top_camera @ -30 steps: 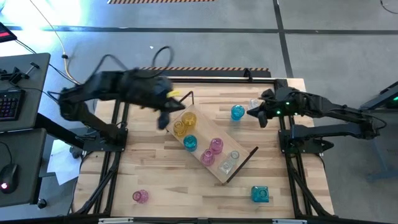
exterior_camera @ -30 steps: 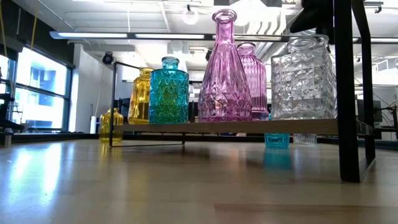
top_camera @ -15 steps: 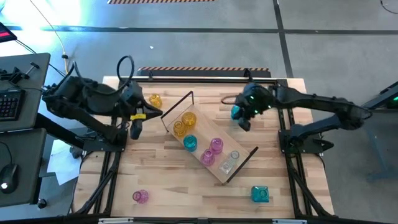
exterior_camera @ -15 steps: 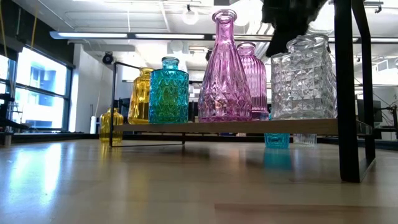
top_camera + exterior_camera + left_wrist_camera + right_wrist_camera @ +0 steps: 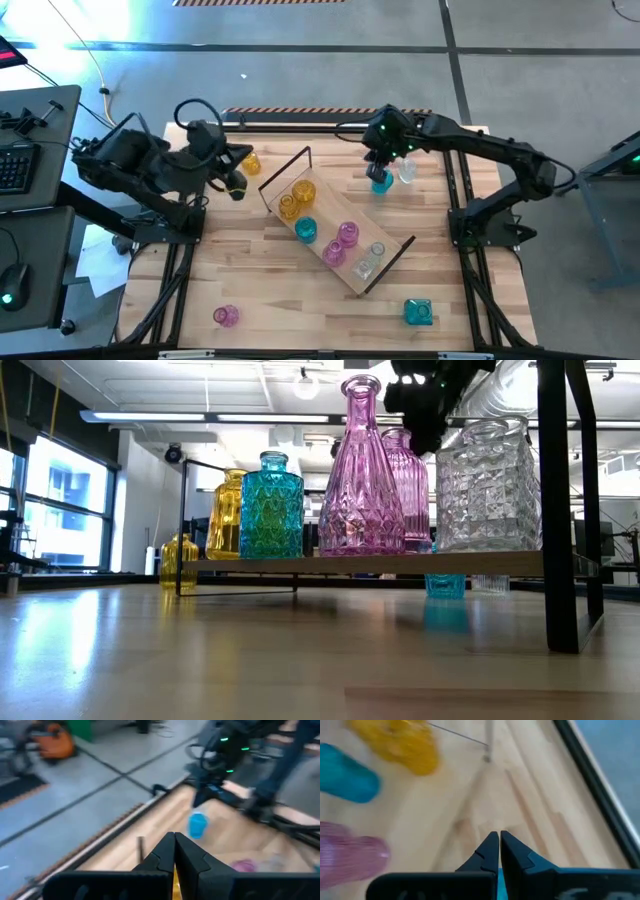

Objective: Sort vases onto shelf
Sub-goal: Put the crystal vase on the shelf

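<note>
While the high view lays out the whole table (image 5: 250, 270) from above, with the shelf (image 5: 338, 236) lying at a slant across its middle, only the low view shows how tall the vases standing on that board are: a yellow vase (image 5: 228, 513), a teal vase (image 5: 270, 506), a tall pink vase (image 5: 361, 472), a ribbed pink one behind it, and a clear vase (image 5: 488, 485). From overhead, three more vases show near the table's edges: a small yellow vase (image 5: 249, 162) beside the left gripper (image 5: 236, 190), a pink vase (image 5: 226, 315) and a blue square vase (image 5: 417, 312) at the near side.

No writing or label can be read anywhere.

Reaching in from the right side, the right arm bends over the far part of the table, and the right gripper (image 5: 380, 172) (fingers clenched together, nothing between them) hangs just above a blue vase (image 5: 381, 184). A small clear vase (image 5: 406, 170) stands just beside it. Folded at the left edge, the left arm has its fingers likewise pressed together and empty.
</note>
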`<state>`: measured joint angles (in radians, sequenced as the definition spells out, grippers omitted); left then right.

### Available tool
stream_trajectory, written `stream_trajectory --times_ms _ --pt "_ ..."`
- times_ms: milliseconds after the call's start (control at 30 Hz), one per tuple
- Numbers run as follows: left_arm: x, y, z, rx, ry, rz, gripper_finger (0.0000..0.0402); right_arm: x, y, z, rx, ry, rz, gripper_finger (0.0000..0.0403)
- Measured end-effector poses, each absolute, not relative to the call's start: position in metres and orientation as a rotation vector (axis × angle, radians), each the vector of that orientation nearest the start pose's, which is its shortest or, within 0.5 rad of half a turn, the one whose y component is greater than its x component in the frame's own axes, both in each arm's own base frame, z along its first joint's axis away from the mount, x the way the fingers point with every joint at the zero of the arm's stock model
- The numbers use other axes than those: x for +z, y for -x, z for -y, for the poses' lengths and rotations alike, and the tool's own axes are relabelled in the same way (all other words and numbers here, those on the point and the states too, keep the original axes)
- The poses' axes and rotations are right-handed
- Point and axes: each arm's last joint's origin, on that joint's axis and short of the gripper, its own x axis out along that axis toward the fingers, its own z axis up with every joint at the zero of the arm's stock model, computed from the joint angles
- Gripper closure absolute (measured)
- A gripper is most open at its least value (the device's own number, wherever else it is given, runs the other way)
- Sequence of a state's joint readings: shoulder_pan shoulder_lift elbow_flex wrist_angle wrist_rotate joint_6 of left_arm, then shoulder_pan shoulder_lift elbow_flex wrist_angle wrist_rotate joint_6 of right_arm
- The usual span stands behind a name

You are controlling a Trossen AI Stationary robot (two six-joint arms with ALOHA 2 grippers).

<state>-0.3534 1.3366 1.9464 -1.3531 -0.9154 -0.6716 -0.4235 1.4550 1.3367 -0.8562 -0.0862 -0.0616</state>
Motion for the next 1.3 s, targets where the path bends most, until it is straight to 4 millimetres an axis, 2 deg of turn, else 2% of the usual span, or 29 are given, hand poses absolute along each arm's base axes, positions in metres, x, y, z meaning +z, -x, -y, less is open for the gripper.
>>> stream_trajectory --times_ms 100,267,433,533,633,833,1000,1133,1300 --pt "0.485 -0.187 0.041 0.727 0.132 -0.433 0.0402 0.314 -0.266 0.125 -0.362 -0.172 -0.989 0.0403" --pt "0.478 -0.193 0.039 0.669 -0.076 -0.541 0.0402 0.311 -0.256 0.131 -0.429 -0.174 -1.066 0.0403" --pt "0.476 -0.205 0.035 0.609 -0.214 -0.565 0.0402 0.305 -0.238 0.135 -0.538 -0.166 -1.243 0.0403" --pt "0.474 -0.213 0.029 0.673 -0.146 -0.51 0.0402 0.303 -0.226 0.138 -0.586 -0.209 -1.336 0.0403" --pt "0.469 -0.216 0.019 0.781 -0.053 -0.477 0.0402 0.3 -0.22 0.144 -0.595 -0.247 -1.352 0.0403" --pt "0.453 -0.219 0.002 0.911 0.069 -0.492 0.0402 0.275 -0.201 0.16 -0.623 -0.342 -1.418 0.0403" --pt "0.444 -0.223 -0.006 0.903 0.108 -0.538 0.0401 0.255 -0.185 0.167 -0.518 -0.481 -1.442 0.0402" --pt "0.442 -0.224 -0.01 0.913 0.118 -0.549 0.0402 0.25 -0.181 0.169 -0.446 -0.444 -1.457 0.0388" --pt "0.442 -0.223 -0.015 0.929 0.127 -0.549 0.0402 0.25 -0.182 0.168 -0.319 -0.363 -1.454 0.0343"
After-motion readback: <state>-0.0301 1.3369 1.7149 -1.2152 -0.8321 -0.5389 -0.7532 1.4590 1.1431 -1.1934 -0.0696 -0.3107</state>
